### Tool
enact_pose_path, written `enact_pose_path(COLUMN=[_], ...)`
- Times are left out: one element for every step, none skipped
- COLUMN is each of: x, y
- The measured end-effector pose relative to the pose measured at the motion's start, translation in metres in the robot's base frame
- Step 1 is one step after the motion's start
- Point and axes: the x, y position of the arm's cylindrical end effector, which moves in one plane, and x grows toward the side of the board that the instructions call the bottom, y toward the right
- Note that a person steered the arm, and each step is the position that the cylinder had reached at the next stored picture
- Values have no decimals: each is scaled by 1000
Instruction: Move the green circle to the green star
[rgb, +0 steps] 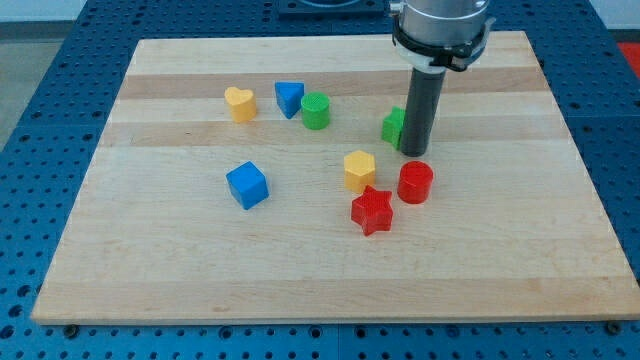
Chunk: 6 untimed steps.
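Note:
The green circle (316, 110) stands on the wooden board (150, 250), left of centre toward the view's top, touching or nearly touching the blue triangle (289, 97) on its left. The green star (393, 126) lies to its right, partly hidden behind my rod. My tip (416, 153) rests on the board at the green star's right side, just below it. The tip is well to the right of the green circle.
A yellow heart (239, 103) lies left of the blue triangle. A blue cube (247, 185) sits lower left. A yellow hexagon (359, 170), a red circle (415, 182) and a red star (372, 210) cluster below my tip.

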Motion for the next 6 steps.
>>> enact_pose_path(x=[-16, -31, -42, -35, -7, -4], y=[0, 0, -2, -5, -16, -38])
